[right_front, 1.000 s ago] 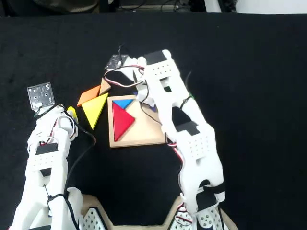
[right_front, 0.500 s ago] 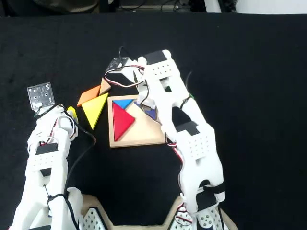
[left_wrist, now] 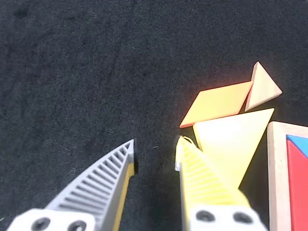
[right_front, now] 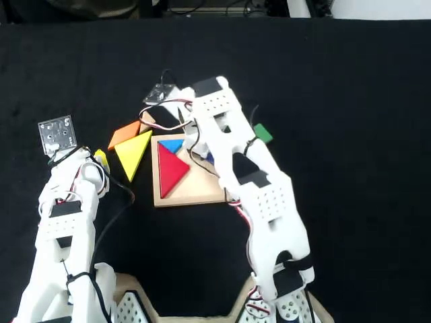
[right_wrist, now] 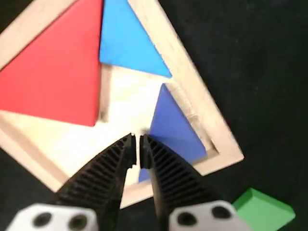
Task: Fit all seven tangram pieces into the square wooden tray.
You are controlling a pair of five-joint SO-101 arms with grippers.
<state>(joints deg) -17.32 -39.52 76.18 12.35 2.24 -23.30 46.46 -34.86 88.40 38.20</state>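
Tray (right_front: 192, 190) holds the red triangle (right_front: 172, 168), light blue triangle (right_front: 172, 143) and dark blue triangle (right_wrist: 173, 127). Right arm has swung left, uncovering the green piece (right_front: 262, 132). Right gripper (right_wrist: 135, 141) is nearly clenched, empty, at the dark blue triangle's edge. Left gripper (left_wrist: 155, 153) is spread, empty, beside the yellow triangle (left_wrist: 231, 139).

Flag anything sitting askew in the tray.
The dark blue triangle looks unseated. It seems to lean against the rim of the tray rather than lie flat, beside the right gripper. This is hard to confirm.
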